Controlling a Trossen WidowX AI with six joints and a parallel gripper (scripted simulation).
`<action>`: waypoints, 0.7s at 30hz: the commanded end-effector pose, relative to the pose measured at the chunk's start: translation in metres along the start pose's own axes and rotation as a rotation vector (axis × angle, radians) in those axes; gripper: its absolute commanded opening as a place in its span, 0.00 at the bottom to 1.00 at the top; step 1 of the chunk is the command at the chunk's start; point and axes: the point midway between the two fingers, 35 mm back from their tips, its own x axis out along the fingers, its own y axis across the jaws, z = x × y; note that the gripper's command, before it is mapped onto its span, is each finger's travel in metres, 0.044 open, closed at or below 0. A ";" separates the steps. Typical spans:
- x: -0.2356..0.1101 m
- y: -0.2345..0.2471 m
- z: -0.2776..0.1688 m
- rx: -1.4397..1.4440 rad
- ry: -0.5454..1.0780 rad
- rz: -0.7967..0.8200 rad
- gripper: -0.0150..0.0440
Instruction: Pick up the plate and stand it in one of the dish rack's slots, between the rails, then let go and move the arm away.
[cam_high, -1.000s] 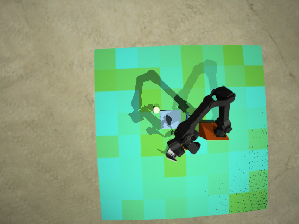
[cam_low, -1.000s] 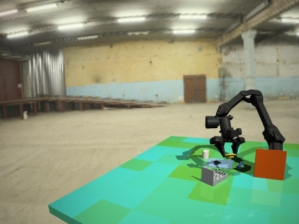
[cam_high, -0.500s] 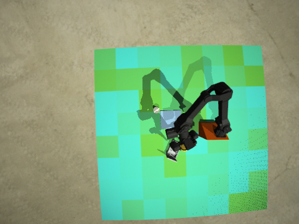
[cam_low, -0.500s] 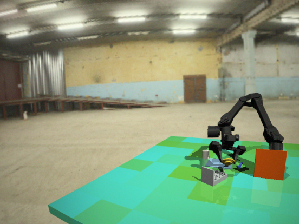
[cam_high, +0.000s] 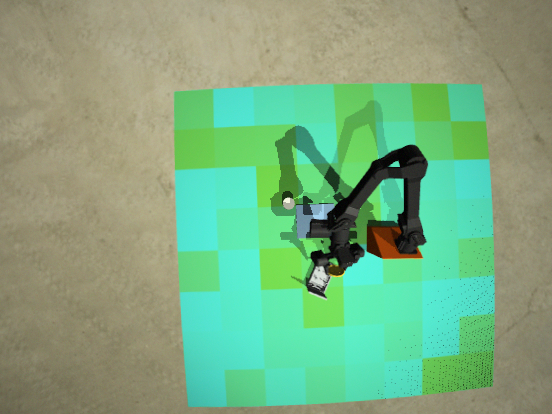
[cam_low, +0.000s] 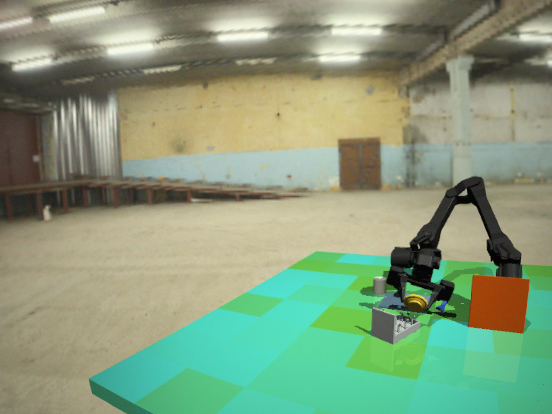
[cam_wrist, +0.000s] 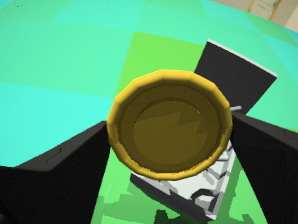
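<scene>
My gripper (cam_high: 334, 266) (cam_low: 421, 298) (cam_wrist: 168, 123) is shut on the yellow plate (cam_high: 337, 272) (cam_low: 414, 302) (cam_wrist: 169, 125), with one black finger on each side of its rim. The plate is held on edge, its hollow face toward the wrist camera. The grey dish rack (cam_high: 318, 283) (cam_low: 394, 325) (cam_wrist: 208, 192) stands on the table just below and in front of the plate. In the wrist view the rack's rails show under the plate's lower edge. I cannot tell whether the plate touches the rails.
A light blue mat (cam_high: 306, 219) (cam_low: 389, 300) lies behind the rack, under the arm. A small pale cylinder (cam_high: 288, 202) (cam_low: 379, 285) stands at the mat's far corner. An orange box (cam_high: 390, 242) (cam_low: 497, 303) stands by the arm's base. The table (cam_high: 240, 320) is a green and teal checkerboard.
</scene>
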 end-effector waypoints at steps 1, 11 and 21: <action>-0.002 0.001 -0.004 0.038 -0.051 -0.091 0.25; -0.011 0.001 -0.018 0.109 -0.134 -0.295 0.25; -0.022 0.003 -0.026 0.147 -0.179 -0.453 0.25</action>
